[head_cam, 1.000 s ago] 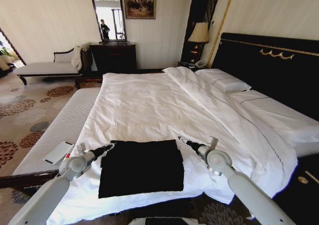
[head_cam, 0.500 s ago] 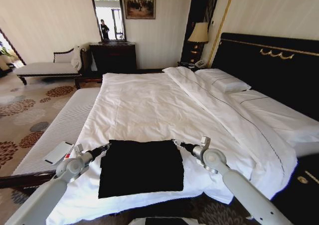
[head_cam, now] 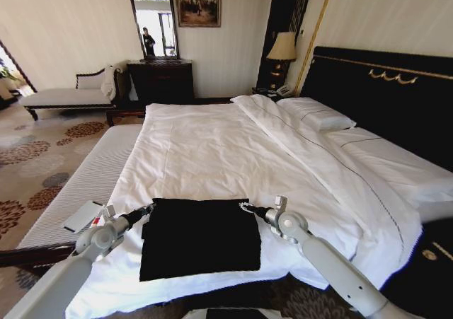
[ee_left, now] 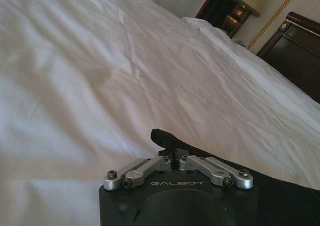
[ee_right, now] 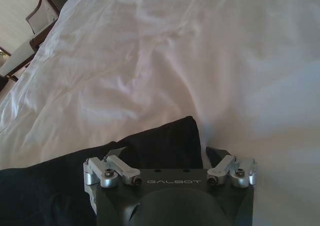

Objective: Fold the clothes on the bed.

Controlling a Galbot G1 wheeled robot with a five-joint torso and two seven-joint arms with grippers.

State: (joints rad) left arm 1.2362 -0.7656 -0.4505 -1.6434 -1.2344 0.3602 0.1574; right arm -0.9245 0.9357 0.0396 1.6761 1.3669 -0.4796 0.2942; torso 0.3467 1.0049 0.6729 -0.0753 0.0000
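Shirt: the black folded cotton T-shirt [head_cam: 200,235] lies flat in the lower centre of the head view, on the white-duveted bed [head_cam: 212,156].
Left gripper [head_cam: 150,207]: at the shirt's upper-left corner, jaws clenched.
Right gripper [head_cam: 245,206]: at the upper-right corner, jaws spread wide.

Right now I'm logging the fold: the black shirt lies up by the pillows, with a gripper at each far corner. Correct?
Not quite. In the head view, the shirt lies at the near edge of the bed, far from the pillows. The left gripper and right gripper are indeed at its far corners.
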